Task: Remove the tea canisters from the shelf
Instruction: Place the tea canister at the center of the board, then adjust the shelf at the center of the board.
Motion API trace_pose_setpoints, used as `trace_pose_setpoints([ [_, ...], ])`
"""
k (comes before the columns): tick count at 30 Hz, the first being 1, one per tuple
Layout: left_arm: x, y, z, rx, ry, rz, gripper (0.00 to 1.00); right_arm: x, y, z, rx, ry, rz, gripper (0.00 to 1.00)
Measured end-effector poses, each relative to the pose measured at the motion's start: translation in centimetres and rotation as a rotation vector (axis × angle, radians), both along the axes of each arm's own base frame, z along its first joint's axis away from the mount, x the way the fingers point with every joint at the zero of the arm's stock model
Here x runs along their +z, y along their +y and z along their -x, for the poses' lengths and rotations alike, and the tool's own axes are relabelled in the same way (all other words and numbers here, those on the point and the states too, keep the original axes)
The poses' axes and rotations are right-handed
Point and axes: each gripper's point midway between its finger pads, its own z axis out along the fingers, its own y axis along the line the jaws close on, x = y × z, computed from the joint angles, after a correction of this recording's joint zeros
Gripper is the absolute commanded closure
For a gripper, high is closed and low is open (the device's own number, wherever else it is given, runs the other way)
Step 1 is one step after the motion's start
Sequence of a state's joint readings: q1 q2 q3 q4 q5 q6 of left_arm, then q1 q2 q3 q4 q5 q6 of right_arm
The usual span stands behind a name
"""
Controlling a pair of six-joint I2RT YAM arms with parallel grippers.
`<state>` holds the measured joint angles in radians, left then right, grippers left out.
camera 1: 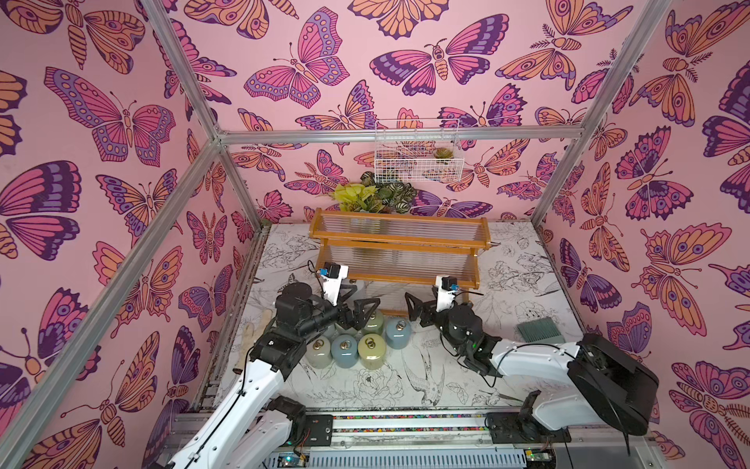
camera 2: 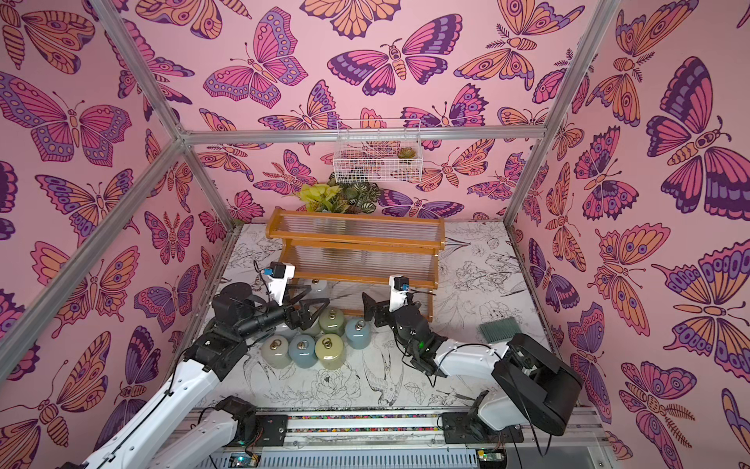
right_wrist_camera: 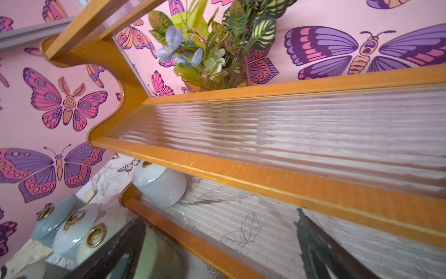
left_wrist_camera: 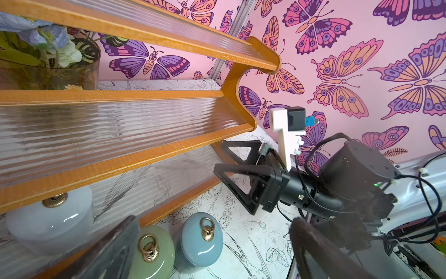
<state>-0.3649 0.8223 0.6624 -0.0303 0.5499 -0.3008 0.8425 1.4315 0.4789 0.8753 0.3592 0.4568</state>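
Observation:
The shelf (camera 1: 399,234) stands at the back of the table, and its upper two tiers are bare. One white tea canister (left_wrist_camera: 48,218) (right_wrist_camera: 160,186) rests at the left end of the bottom tier. Several tea canisters (camera 1: 371,350) (camera 2: 303,350) in sage, blue and yellow-green stand grouped on the table in front of the shelf. My left gripper (camera 1: 359,298) (left_wrist_camera: 214,221) hovers open over that group, above a green canister (left_wrist_camera: 154,251) and a blue canister (left_wrist_camera: 201,239). My right gripper (camera 1: 416,310) (right_wrist_camera: 217,224) is open and empty at the bottom tier's front rail, right of the group.
A vase of leaves and flowers (camera 1: 373,197) stands behind the shelf. A white wire basket (camera 1: 418,152) hangs on the back wall. A grey-green ribbed piece (camera 1: 537,329) lies at the table's right, and a pale wooden utensil (camera 1: 255,325) lies by the left edge.

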Motion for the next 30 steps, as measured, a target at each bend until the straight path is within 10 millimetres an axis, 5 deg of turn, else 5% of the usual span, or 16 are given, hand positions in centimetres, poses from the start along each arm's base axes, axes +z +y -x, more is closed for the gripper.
trace_pose_setpoints([
  [30,0.1,0.0,0.0,0.002,0.005,0.006,0.00,-1.1,-0.9,-5.5,-0.163,0.005,-0.145,0.08],
])
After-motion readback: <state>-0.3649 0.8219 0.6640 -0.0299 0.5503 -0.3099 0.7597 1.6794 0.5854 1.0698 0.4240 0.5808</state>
